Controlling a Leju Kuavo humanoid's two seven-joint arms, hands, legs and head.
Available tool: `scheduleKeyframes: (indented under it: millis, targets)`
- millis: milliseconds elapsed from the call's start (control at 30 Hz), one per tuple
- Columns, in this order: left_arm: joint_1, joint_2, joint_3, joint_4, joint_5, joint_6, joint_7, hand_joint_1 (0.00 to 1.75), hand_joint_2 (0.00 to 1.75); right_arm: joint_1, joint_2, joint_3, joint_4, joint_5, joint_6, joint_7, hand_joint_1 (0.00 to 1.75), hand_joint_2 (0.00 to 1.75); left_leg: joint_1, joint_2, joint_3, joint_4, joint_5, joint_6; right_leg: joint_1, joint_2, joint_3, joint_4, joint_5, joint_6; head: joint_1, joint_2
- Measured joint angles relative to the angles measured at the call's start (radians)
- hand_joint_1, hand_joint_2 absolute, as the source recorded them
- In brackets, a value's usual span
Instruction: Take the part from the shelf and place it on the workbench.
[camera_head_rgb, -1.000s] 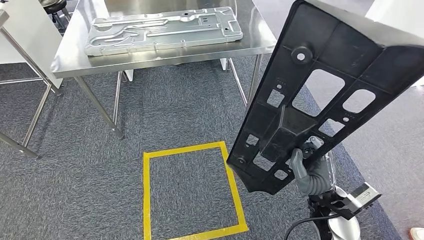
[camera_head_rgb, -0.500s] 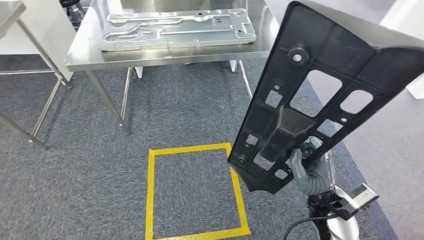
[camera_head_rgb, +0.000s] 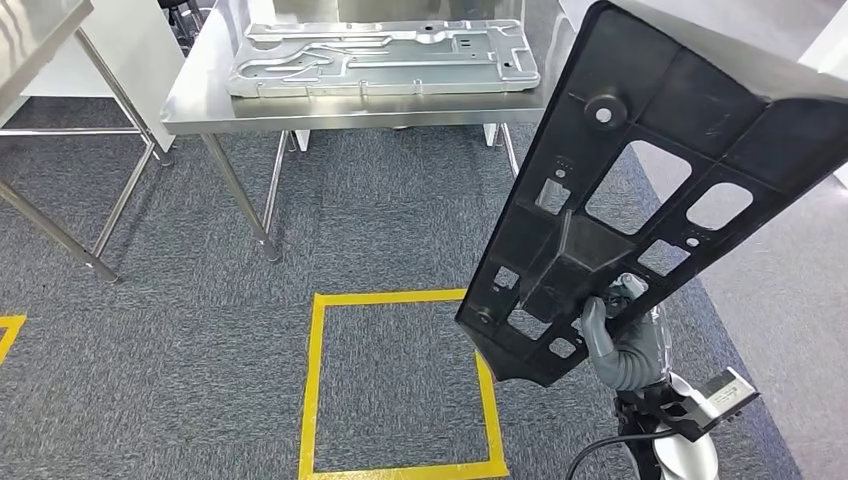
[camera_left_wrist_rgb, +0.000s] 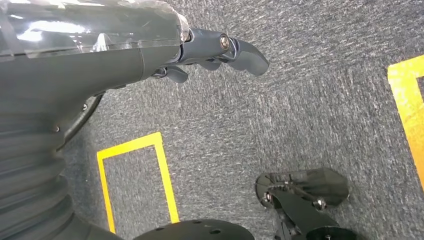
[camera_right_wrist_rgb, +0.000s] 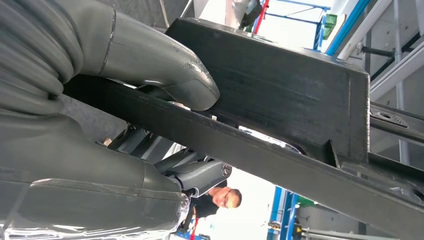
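Note:
A large black plastic part (camera_head_rgb: 640, 190) with several cut-outs rises tilted at the right of the head view. My right hand (camera_head_rgb: 617, 335) grips it by its lower edge. In the right wrist view the thumb (camera_right_wrist_rgb: 165, 70) presses on the part's black rim (camera_right_wrist_rgb: 280, 150) while darker fingers (camera_right_wrist_rgb: 197, 175) clamp it from the other side. My left hand (camera_left_wrist_rgb: 215, 50) hangs over the carpet, its fingers loosely curled with nothing in them. The steel workbench (camera_head_rgb: 200, 105) stands ahead at the top of the head view.
A silver metal panel (camera_head_rgb: 385, 58) lies across the workbench. A second steel table (camera_head_rgb: 40, 30) stands at the far left. On the grey carpet a yellow tape square (camera_head_rgb: 400, 385) is marked in front of me. A person (camera_right_wrist_rgb: 222, 197) is visible in the right wrist view.
The camera has turned: workbench, panel and yellow square have shifted right in the picture. The black part stays held the same way in my right hand.

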Motion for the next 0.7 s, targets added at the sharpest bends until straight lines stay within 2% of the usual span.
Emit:
scheduleKeyframes:
  millis: [67,167,200,233,267,333,367,400,500,567,600,667,700]
  targets:
    - [-0.001,0.001,0.0,0.0,0.001,0.0,0.0,0.0,1.75,-0.001,0.0,0.0,0.0,0.0,0.0,0.0,1.75,1.75,0.001,0.003,-0.017,0.046,-0.032,-0.011,-0.005,-0.003,0.005,-0.007,0.002,-0.012,0.0,0.0]
    - [-0.007,0.001,0.001,0.0,0.004,-0.001,-0.002,0.0,1.75,-0.001,0.001,0.0,0.0,0.0,0.001,0.0,1.75,1.75,0.006,0.007,-0.106,0.238,-0.126,-0.022,-0.004,-0.01,0.006,-0.008,0.001,-0.019,0.0,0.0]
    - [-0.009,0.001,0.001,0.0,0.004,-0.001,-0.002,0.0,1.75,-0.001,0.001,0.0,0.0,0.0,0.001,0.001,1.75,1.75,0.007,0.008,-0.127,0.283,-0.137,-0.024,-0.004,-0.011,0.006,-0.008,0.0,-0.02,0.0,0.0]
    - [-0.01,0.001,0.001,0.0,0.003,-0.002,-0.002,0.0,1.75,-0.001,0.001,0.0,0.0,0.0,0.001,0.001,1.75,1.75,0.008,0.008,-0.129,0.289,-0.127,-0.025,-0.004,-0.012,0.007,-0.007,0.0,-0.019,0.0,0.0]
    - [-0.009,0.001,0.001,0.0,0.003,-0.003,-0.002,0.0,1.75,-0.001,0.001,0.0,0.0,0.0,0.001,0.001,1.75,1.75,0.008,0.009,-0.111,0.252,-0.099,-0.024,-0.004,-0.012,0.009,-0.007,-0.001,-0.018,0.0,0.0]
    - [-0.005,0.003,0.001,0.0,0.003,-0.003,-0.002,0.0,1.75,-0.001,0.001,0.0,0.0,0.0,0.001,0.002,1.75,1.75,0.008,0.01,-0.041,0.105,-0.03,-0.017,-0.002,-0.011,0.013,-0.006,-0.004,-0.013,0.0,0.0]
    - [-0.004,0.003,0.001,0.0,0.003,-0.003,-0.003,0.0,1.75,-0.002,0.001,0.0,0.0,0.0,0.001,0.002,1.75,1.75,0.006,0.011,-0.014,0.045,-0.01,-0.011,0.0,-0.01,0.013,-0.004,-0.005,-0.009,0.0,0.0]
    - [-0.004,0.004,0.001,0.0,0.003,-0.003,-0.005,0.0,1.75,-0.003,0.001,0.0,0.0,0.0,0.001,0.002,1.75,1.75,0.004,0.011,0.002,0.009,-0.002,-0.006,0.001,-0.011,0.013,-0.003,-0.006,-0.004,0.0,0.0]
    - [-0.001,0.003,0.001,0.0,0.003,-0.003,-0.009,0.0,1.75,-0.005,0.001,0.001,0.0,0.001,0.002,0.003,1.75,1.75,0.003,0.01,0.005,-0.005,0.0,0.012,0.0,-0.011,0.011,-0.003,-0.006,0.014,0.0,0.0]
    - [-0.001,0.003,0.001,0.0,0.003,-0.003,-0.011,0.0,1.75,-0.006,0.001,0.002,-0.001,0.001,0.0,0.003,1.75,1.75,0.006,0.009,0.01,-0.013,0.005,0.025,-0.002,-0.009,-0.003,0.034,-0.03,0.025,0.0,0.0]
    - [-0.002,0.003,0.001,0.0,0.002,-0.003,-0.012,0.0,1.75,-0.006,0.001,0.002,-0.002,0.002,-0.002,0.003,1.75,1.75,0.008,0.01,0.012,-0.016,0.007,0.03,-0.004,-0.007,-0.027,0.084,-0.057,0.029,0.0,0.0]
    - [-0.002,0.003,0.001,0.0,0.0,-0.003,-0.013,0.0,1.75,-0.005,0.001,0.002,-0.002,0.002,-0.007,0.003,1.75,1.75,0.006,0.009,0.012,-0.016,0.005,0.034,-0.005,-0.005,-0.098,0.221,-0.115,0.036,0.0,0.0]
    - [-0.002,0.003,0.001,0.0,-0.002,-0.003,-0.013,0.0,1.75,-0.002,0.001,0.002,-0.002,0.003,-0.01,0.003,1.75,1.75,0.005,0.009,0.013,-0.016,0.002,0.035,-0.006,-0.004,-0.128,0.273,-0.128,0.038,0.0,0.0]
